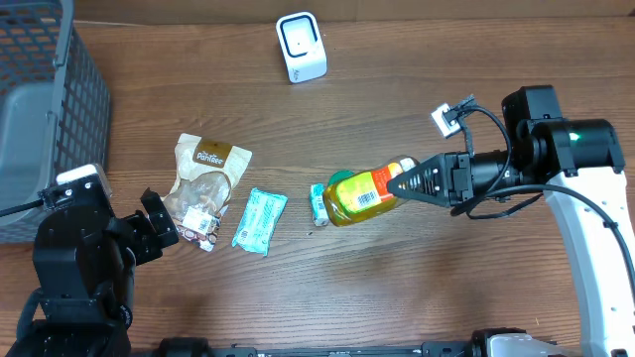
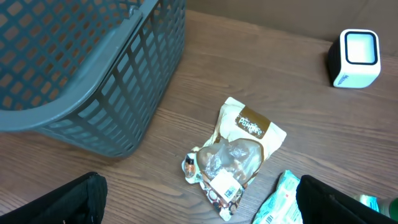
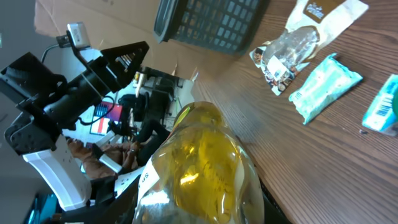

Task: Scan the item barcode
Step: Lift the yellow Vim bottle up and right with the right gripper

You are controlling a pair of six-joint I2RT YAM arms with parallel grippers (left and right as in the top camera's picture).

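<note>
Yellow bottle [image 1: 357, 196] sits in my right gripper [image 1: 402, 185], near the middle of the table and a little to the right. The jaws are partly closed around its right-hand end. Its long axis runs left to right, in line with the gripper. The free end points left and stops just beside a small teal box [image 1: 318, 203]. The bottle is held well clear of the wood.

What matters next is where the scanner [image 1: 301, 47] lies. It stands at the far edge of the table, far and slightly left of the bottle and well apart from it, with bare table between them. The barcode [image 1: 369, 197] is on the label side that faces up toward the overhead camera. As I judge it, the bottle has to travel to the far side and be rolled so that patch meets the scanner's window.

My right arm is much the nearer and already has the item. My left gripper [image 1: 157, 220] is spread wide and holding nothing. It hangs at the near left beside the snack bag [image 1: 203, 188] and the grey basket [image 1: 40, 89], well away from the bottle.
</note>
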